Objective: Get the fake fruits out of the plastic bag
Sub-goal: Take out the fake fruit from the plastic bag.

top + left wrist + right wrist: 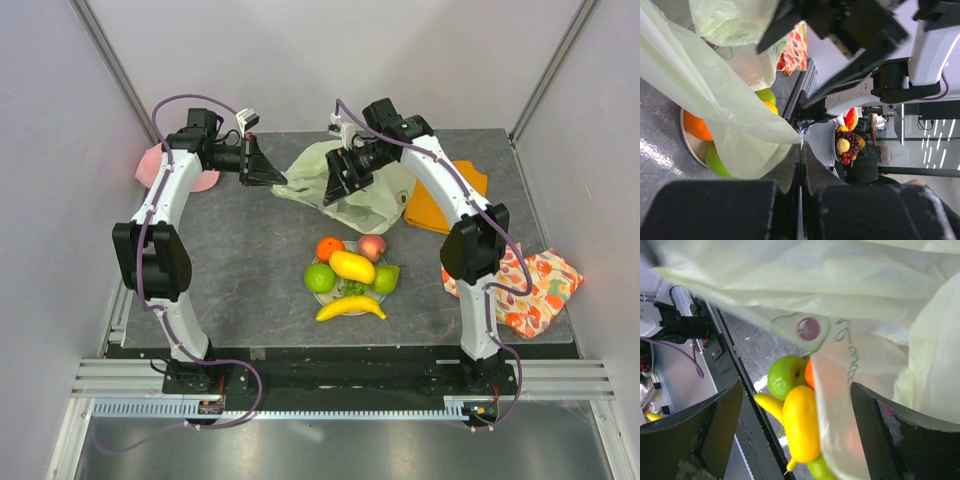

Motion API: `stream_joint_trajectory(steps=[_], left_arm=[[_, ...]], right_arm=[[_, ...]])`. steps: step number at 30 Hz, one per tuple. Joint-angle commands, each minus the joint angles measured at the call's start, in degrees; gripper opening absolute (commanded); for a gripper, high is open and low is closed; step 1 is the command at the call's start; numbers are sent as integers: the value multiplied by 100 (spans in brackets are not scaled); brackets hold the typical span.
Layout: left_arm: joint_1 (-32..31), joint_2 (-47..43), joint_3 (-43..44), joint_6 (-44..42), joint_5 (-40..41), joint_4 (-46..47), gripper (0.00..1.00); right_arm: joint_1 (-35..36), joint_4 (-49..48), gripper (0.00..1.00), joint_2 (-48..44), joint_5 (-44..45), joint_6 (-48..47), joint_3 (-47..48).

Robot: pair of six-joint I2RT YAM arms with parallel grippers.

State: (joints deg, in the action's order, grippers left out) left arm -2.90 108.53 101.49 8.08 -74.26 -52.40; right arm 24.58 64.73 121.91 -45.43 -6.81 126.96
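Note:
The pale yellow-green plastic bag (345, 190) lies crumpled at the back middle of the table and looks emptied. My left gripper (280, 179) is shut on its left edge; the left wrist view shows the bag (715, 100) running into the closed fingertips (801, 150). My right gripper (335, 184) is open over the bag (865, 315) and holds nothing. The fake fruits sit on a plate (340, 296) in front of the bag: orange (329, 249), peach (372, 247), mango (352, 266), green apple (320, 277), pear (387, 278), banana (350, 308). I see no plum.
An orange cloth (445, 205) lies right of the bag, under the right arm. A patterned cloth (530, 285) hangs at the table's right edge. A pink cap (158, 165) lies at the back left. White walls enclose the table.

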Motion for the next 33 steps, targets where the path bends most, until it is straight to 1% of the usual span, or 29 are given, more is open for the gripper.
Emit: stream_joint_trajectory(steps=[1, 5, 6, 8, 9, 13, 16, 19, 20, 24, 27, 29, 31, 33], left_arm=[[35, -341, 28, -69, -53, -7, 2], [35, -394, 55, -192, -72, -112, 2], [43, -420, 46, -245, -36, -165, 2], [35, -447, 2, -412, 69, -296, 2], [35, -473, -59, -447, 122, -332, 2], [35, -526, -138, -667, 254, -507, 2], [-18, -526, -139, -799, 394, -709, 2], [-202, -543, -217, -1211, 605, -964, 2], [-394, -570, -348, -1342, 701, -1069, 2], [-738, -588, -560, -1458, 851, -1132, 2], [-896, -587, -666, -1502, 931, -1149, 2], [-958, -552, -710, -1519, 983, -1158, 2], [-1011, -526, -701, -1537, 1018, -1202, 2], [-1046, -500, -710, -1563, 1089, -1228, 2]], right_arm=[[-6, -338, 93, 412, -72, 241, 136], [-23, -347, 91, 790, 744, 250, 478], [-32, -321, 91, 913, 1399, 207, 645], [-76, -312, 93, 975, 2009, 110, 734], [-102, -321, 94, 1054, 2551, 83, 830], [-322, -434, 97, 1344, 2968, 136, 1199], [-357, -522, 98, 1625, 2856, 241, 1481], [-357, -619, 98, 1880, 2855, 329, 1621], [-349, -663, 98, 2116, 2899, 390, 1822], [-357, -908, 98, 2565, 2996, 496, 2298], [-357, -1172, 98, 2882, 2628, 637, 2562], [-322, -1287, 98, 3101, 2609, 681, 2684], [-313, -1532, 98, 3181, 2496, 865, 2633], [-322, -2199, 98, 3094, 2206, 1102, 2099]])
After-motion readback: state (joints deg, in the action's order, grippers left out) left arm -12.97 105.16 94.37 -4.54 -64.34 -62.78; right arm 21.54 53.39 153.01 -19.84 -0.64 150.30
